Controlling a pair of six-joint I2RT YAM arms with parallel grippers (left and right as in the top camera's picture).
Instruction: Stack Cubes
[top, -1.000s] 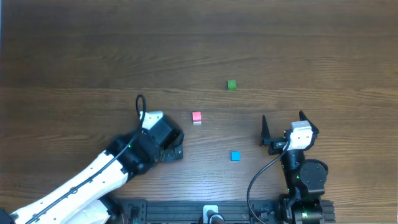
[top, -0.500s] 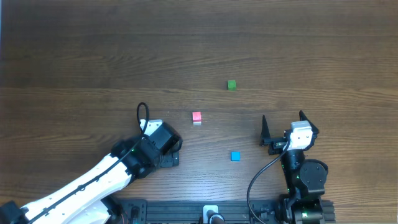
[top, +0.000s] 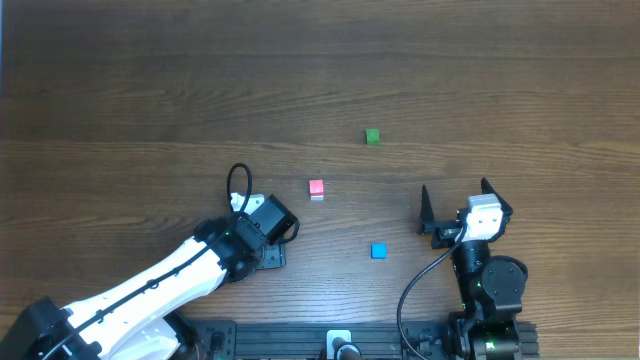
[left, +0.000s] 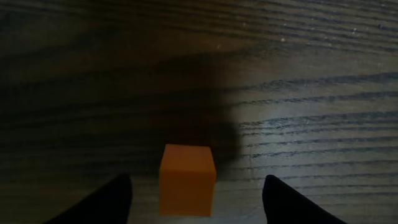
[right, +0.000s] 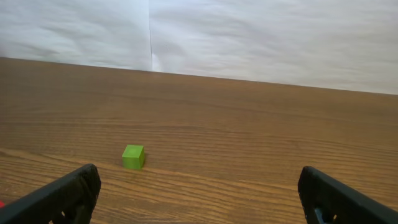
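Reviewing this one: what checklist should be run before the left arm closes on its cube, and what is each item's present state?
1. Left gripper open: ok, fingers spread wide.
2. Orange cube between the fingers: ok, roughly centred and apart from both.
3. Fingers low enough to grip the cube's sides: cannot tell.
4. Right gripper out of the way: ok, open, off to the right of the cubes.
5. Stacking targets free: ok; blue cube and green cube lie apart on the table, pink cube sits on a whitish one.
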